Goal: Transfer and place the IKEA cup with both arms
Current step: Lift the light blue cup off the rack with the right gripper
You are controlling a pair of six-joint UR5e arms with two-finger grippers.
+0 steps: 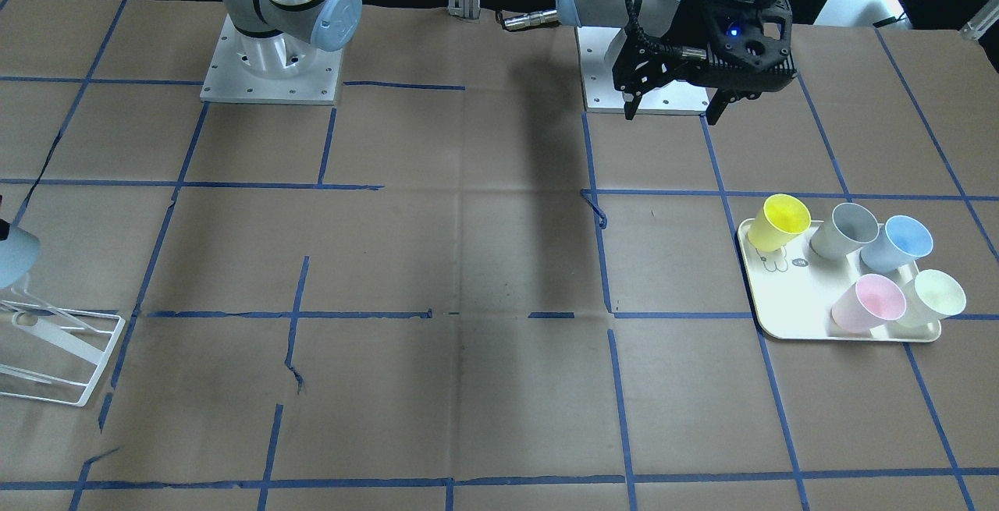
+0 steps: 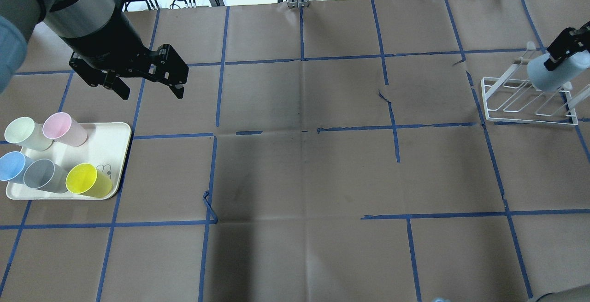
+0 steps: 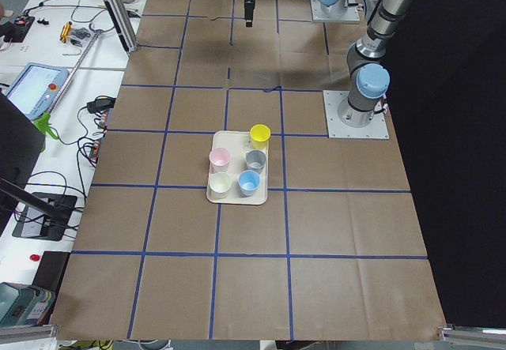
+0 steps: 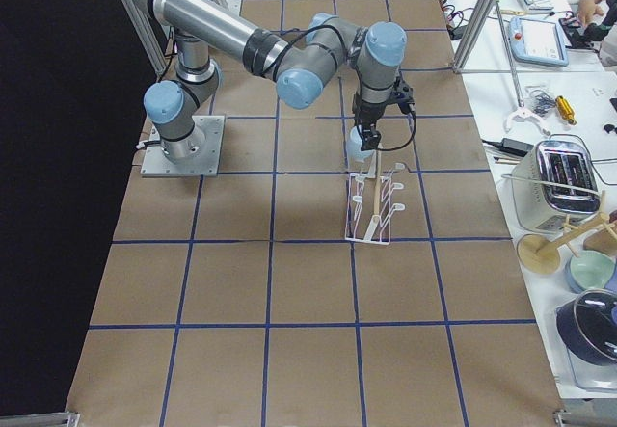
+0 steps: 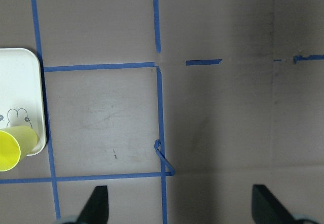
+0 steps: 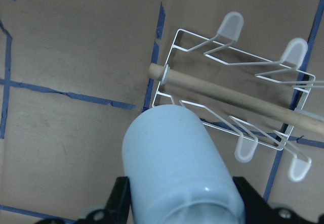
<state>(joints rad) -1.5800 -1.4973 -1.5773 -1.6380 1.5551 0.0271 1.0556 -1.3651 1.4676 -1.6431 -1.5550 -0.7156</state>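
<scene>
- Between the fingers of the right gripper (image 6: pixel 183 206) the IKEA cup (image 6: pixel 172 153) is clamped by its side wall, the jaws drawn in only as far as the cup's width allows.
- It is carried tipped well off upright, presumably because it has just been drawn off a prong.
- Just beyond the cup the white wire rack (image 6: pixel 233 77) is seen, with a wooden rod (image 6: pixel 228 100) lying along it. The cup is held over one end of the rack, and whether it touches the wire cannot be told.
- Across the table (image 2: pixel 299 168), well apart from all this, the left gripper (image 2: pixel 152 93) is held above bare brown paper with its jaws spread wide and nothing between them. This suits an arm whose share of the transfer is judged to be still to come.
- Near that gripper the cream tray (image 2: pixel 115 136) is set, and five more cups are stood on it mouth up: a pale green cup (image 2: pixel 20 131), a pink cup (image 2: pixel 62 127), a second blue cup (image 2: pixel 11 166), a grey cup (image 2: pixel 44 175) and a yellow cup (image 2: pixel 85 180). None of them is touched.
- The step of taking the cup off the rack is judged to be in hand and the task not nearly done. What is left is for the cup to be set on the tray and let go.
- Care is called for in drawing the cup clear of the rack: the plastic is smooth and light, and if it is held off-centre it could slip from the jaws.
</scene>
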